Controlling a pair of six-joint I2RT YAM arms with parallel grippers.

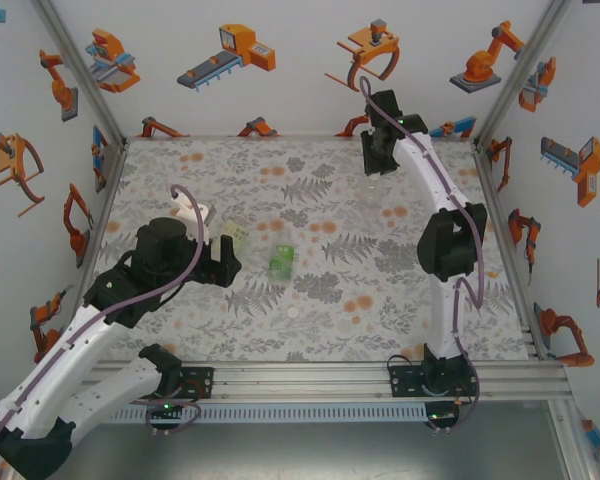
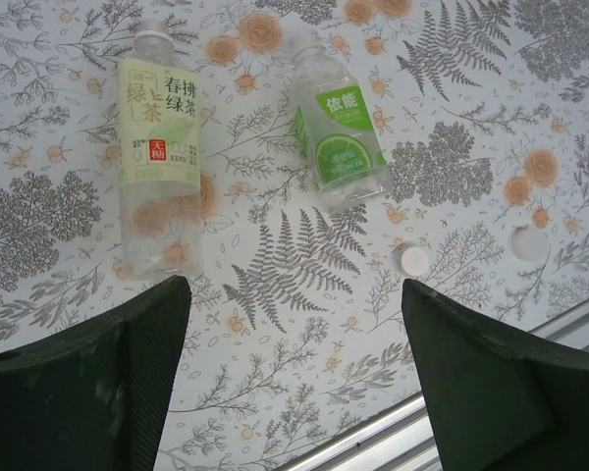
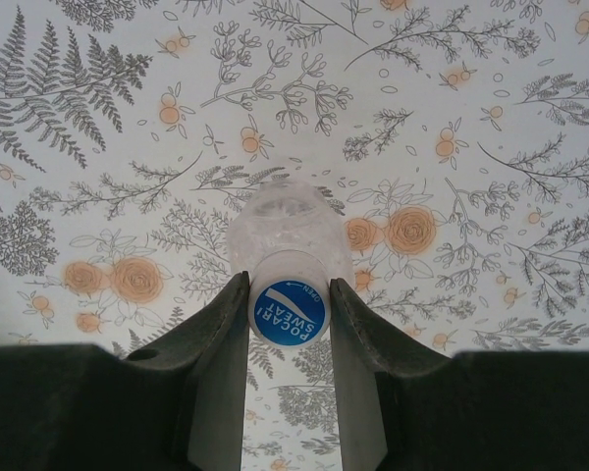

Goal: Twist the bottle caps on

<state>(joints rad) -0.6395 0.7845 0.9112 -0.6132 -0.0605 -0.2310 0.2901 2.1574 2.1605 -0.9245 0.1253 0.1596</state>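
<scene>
My right gripper is shut on a white cap with a blue top, which sits on the neck of a nearly plain clear bottle standing upright below it. From above, that gripper is at the far right of the table. My left gripper hangs open over bare table, with nothing between its fingers. Beyond it lie a bottle with a pale yellow-green label and a shorter bottle with a bright green label. A loose white cap lies on the table to the right of them.
A paler round spot lies farther right of the loose cap; I cannot tell what it is. The metal rail runs along the table's near edge. Printed walls close in the left, back and right sides.
</scene>
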